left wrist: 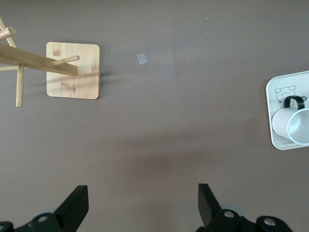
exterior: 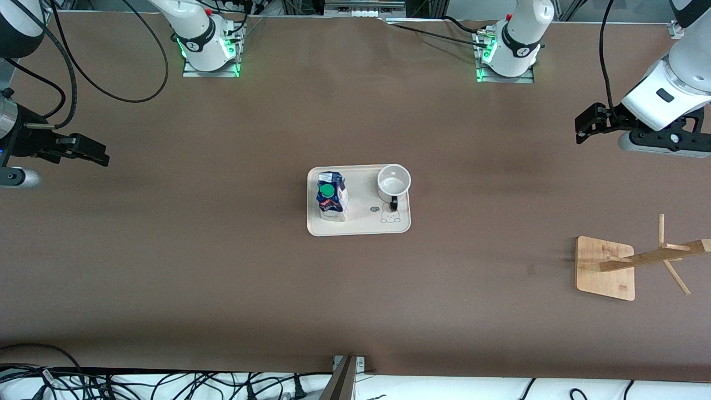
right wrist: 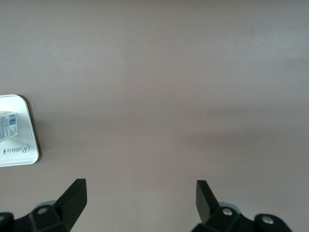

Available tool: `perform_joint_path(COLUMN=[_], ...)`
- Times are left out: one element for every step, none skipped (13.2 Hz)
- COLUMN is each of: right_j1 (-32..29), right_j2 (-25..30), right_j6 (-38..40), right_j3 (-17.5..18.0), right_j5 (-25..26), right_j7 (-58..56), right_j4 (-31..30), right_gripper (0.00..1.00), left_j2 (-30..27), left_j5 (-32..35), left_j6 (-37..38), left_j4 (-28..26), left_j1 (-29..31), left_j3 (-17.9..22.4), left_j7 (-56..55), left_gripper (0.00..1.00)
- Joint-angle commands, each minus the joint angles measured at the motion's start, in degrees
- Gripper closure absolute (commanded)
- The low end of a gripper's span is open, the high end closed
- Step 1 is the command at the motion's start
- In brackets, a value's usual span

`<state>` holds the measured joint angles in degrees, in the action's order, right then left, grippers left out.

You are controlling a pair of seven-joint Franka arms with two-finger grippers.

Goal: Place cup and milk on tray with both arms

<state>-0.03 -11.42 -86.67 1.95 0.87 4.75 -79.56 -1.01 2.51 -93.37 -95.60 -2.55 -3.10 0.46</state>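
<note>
The cream tray point(exterior: 362, 194) lies in the middle of the table. The blue and white milk carton point(exterior: 331, 195) with a green cap stands on it toward the right arm's end. The white cup point(exterior: 394, 182) with a black handle stands on the tray toward the left arm's end. My left gripper point(exterior: 583, 126) is open and empty, up over the bare table at the left arm's end. My right gripper point(exterior: 100, 154) is open and empty over the table at the right arm's end. The left wrist view shows its gripper point(left wrist: 143, 203), the cup point(left wrist: 289, 124) and the tray's corner point(left wrist: 277, 89). The right wrist view shows its gripper point(right wrist: 141, 200), the tray's corner point(right wrist: 19, 154) and the milk's edge point(right wrist: 7, 124).
A bamboo rack with a square base point(exterior: 604, 266) and a peg post stands near the left arm's end, nearer the front camera than the tray. It also shows in the left wrist view point(left wrist: 72, 72). Cables lie along the table's edges.
</note>
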Motion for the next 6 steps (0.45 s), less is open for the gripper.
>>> perform_joint_path(right_j1=[-0.14, -0.14, -0.23, -0.23, -0.32, -0.41], right_j2=[0.69, 0.69, 0.69, 0.69, 0.69, 0.69], right_j6=[-0.34, -0.42, -0.43, -0.43, -0.43, -0.43], right_j3=[-0.02, -0.02, -0.02, -0.02, -0.11, -0.11], right_j5=[-0.25, -0.25, -0.25, -0.25, -0.25, -0.25], right_j7=[0.79, 0.52, 0.09, -0.44, -1.23, -1.50], right_j4=[-0.77, -0.77, -0.77, -0.77, -0.68, -0.60], right_gripper=[0.00, 0.00, 0.00, 0.00, 0.00, 0.00], left_j2=[1.01, 1.01, 1.01, 1.01, 1.01, 1.01], left_j5=[0.22, 0.22, 0.22, 0.22, 0.22, 0.22], left_j6=[1.52, 1.52, 1.52, 1.52, 1.52, 1.52], left_j4=[2.17, 2.17, 2.17, 2.17, 2.17, 2.17], left_j1=[-0.44, -0.44, -0.44, -0.53, -0.44, -0.53], left_j3=[0.20, 0.20, 0.20, 0.20, 0.20, 0.20], left_j7=[-0.02, -0.02, -0.02, -0.02, -0.02, -0.02], left_gripper=[0.00, 0.00, 0.00, 0.00, 0.00, 0.00])
